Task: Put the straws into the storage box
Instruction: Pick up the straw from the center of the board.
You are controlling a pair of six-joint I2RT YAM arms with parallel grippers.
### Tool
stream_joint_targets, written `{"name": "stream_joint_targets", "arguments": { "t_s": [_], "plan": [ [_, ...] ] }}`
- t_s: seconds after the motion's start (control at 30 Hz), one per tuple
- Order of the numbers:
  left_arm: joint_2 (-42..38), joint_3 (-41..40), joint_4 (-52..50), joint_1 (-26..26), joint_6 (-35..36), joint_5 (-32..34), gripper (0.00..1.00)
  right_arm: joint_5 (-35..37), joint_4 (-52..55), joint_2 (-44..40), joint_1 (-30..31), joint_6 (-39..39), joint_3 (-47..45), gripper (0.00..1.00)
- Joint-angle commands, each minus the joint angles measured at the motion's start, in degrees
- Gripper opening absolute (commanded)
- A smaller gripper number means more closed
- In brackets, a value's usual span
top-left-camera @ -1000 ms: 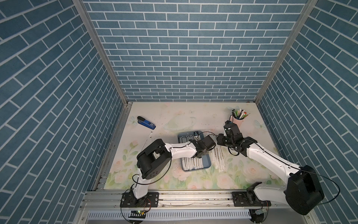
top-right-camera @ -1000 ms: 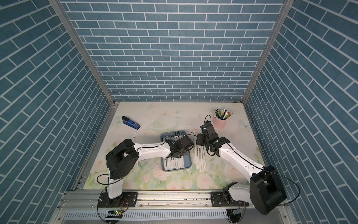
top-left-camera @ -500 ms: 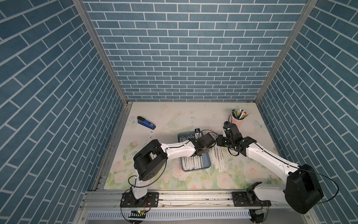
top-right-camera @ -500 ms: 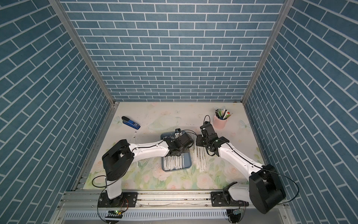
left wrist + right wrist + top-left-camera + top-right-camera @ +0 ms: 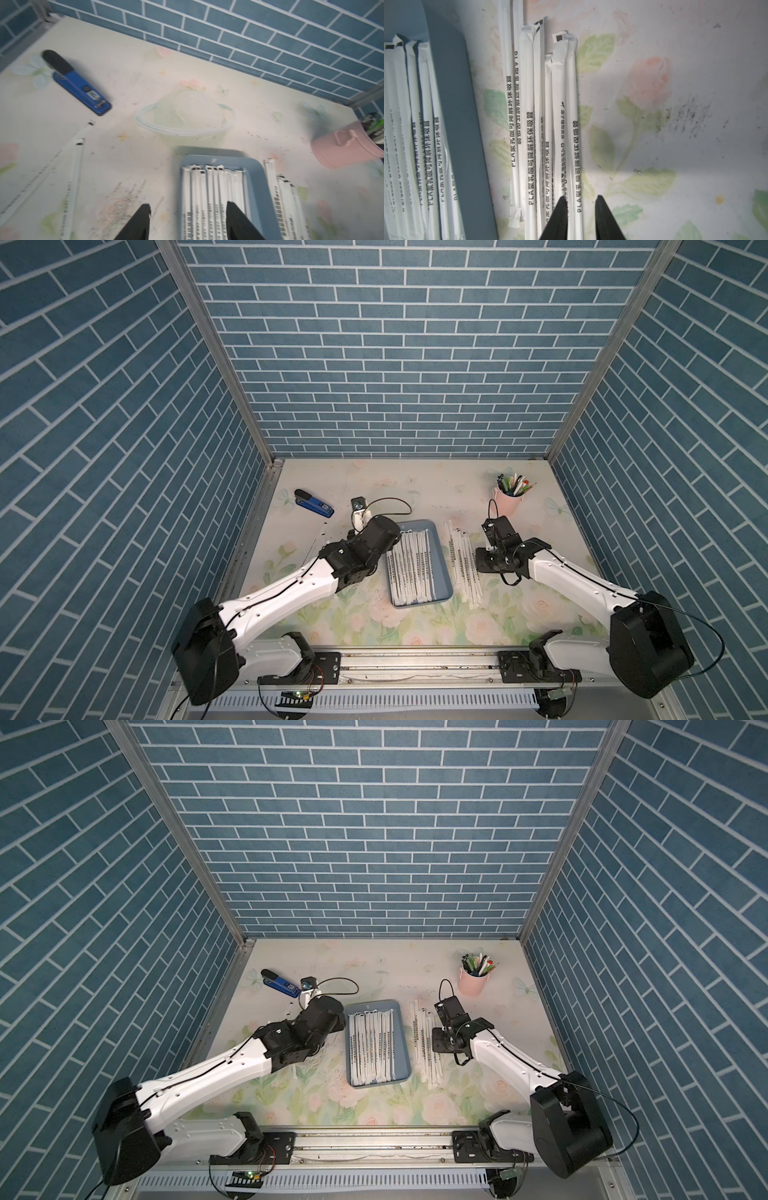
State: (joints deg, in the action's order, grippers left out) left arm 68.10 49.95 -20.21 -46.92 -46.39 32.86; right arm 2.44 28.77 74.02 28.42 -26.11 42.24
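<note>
So, my left claw (image 5: 188,207) is spread wide and holding nothing. One finger is over the bare table (image 5: 415,489) and the other is over the storage box (image 5: 441,564), so it straddles the rim on my left arm's side, up by the far end. The box sits mid-table with a row of straws (image 5: 409,568) lying flat inside, side by side along its length, filling most of it. My right claw (image 5: 580,199) is only a bit apart, low over the loose pile (image 5: 465,568) of wrapped straws on the table, just beside the box on my right arm's side. The outermost straw (image 5: 574,124) runs between its two fingers, but bare table shows next to it, so no pinch that I can see. Two strays (image 5: 76,166) lie on the table on the box's other side. Blue stapler (image 5: 313,503) back left, pink cup (image 5: 508,504) back right, both apart from the box.
</note>
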Motion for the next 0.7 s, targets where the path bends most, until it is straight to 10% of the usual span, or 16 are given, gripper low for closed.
{"name": "stream_joint_targets", "arguments": {
  "t_s": [0.0,0.67],
  "plan": [
    [-4.21,-3.63,2.35,1.64,2.91,1.25,0.62,-2.09,0.69,2.54,-0.28,2.82,-0.93,0.26],
    [-1.25,-6.01,6.06,1.75,2.33,-4.07,0.62,-1.00,-5.29,10.59,-0.38,3.26,-1.06,0.21]
  ]
}}
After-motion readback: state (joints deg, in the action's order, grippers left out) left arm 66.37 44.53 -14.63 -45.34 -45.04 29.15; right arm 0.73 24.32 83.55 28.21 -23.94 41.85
